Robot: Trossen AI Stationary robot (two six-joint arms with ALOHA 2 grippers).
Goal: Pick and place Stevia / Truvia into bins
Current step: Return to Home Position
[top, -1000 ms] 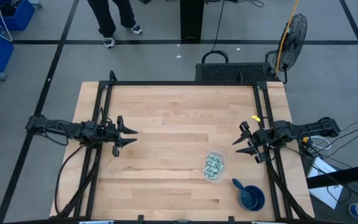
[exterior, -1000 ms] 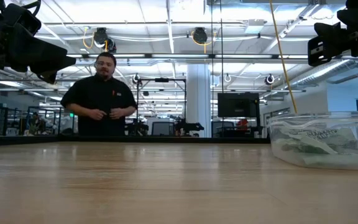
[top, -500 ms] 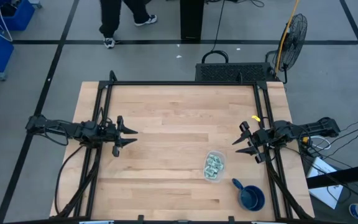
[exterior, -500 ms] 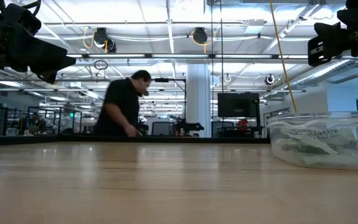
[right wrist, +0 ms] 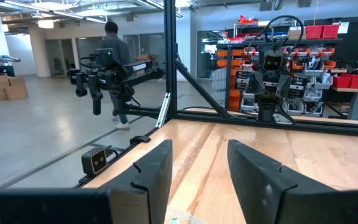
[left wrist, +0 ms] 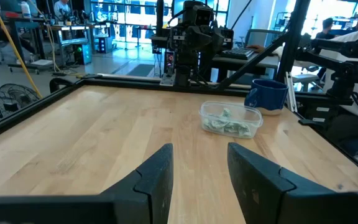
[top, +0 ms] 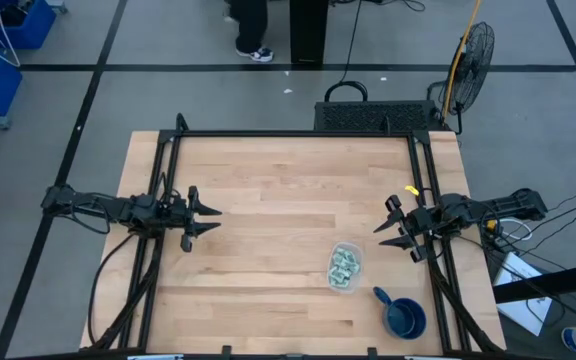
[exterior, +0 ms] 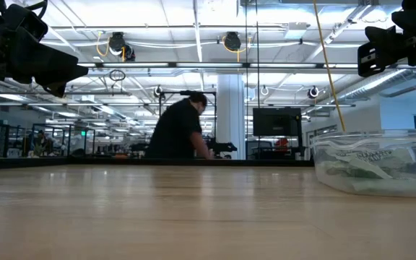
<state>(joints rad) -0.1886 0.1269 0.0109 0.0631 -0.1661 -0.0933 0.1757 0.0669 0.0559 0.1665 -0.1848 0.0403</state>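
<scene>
The left pincer [top: 209,220] hangs over the left-hand side of the wooden surface [top: 278,180] in the overhead view, its fingers spread apart and holding nothing. The right pincer [top: 384,232] hangs over the right-hand side, likewise spread and empty. Between them, toward the lower right of the frame, stands the clear container [top: 345,267] with the pale green packets [top: 344,263] inside it. A dark blue cup [top: 405,318] sits just below and to the right of it. A person's legs [top: 249,26] show on the floor at the top.

From surface height, the left arm [exterior: 22,43] fills the upper left corner and the right arm [exterior: 403,35] the upper right, both well above the wood. The container [exterior: 370,170] rests at the right edge, packets [exterior: 360,172] heaped within. A person [exterior: 181,133] bends over in the room behind.

In the left wrist view, two dark fingers [left wrist: 157,180] stand apart at the bottom with bare wood between them. The container [left wrist: 230,119] and cup [left wrist: 267,93] sit right of centre.

In the right wrist view, its fingers [right wrist: 157,174] are parted too, gripping nothing. The left arm [right wrist: 104,73] shows at upper right.
</scene>
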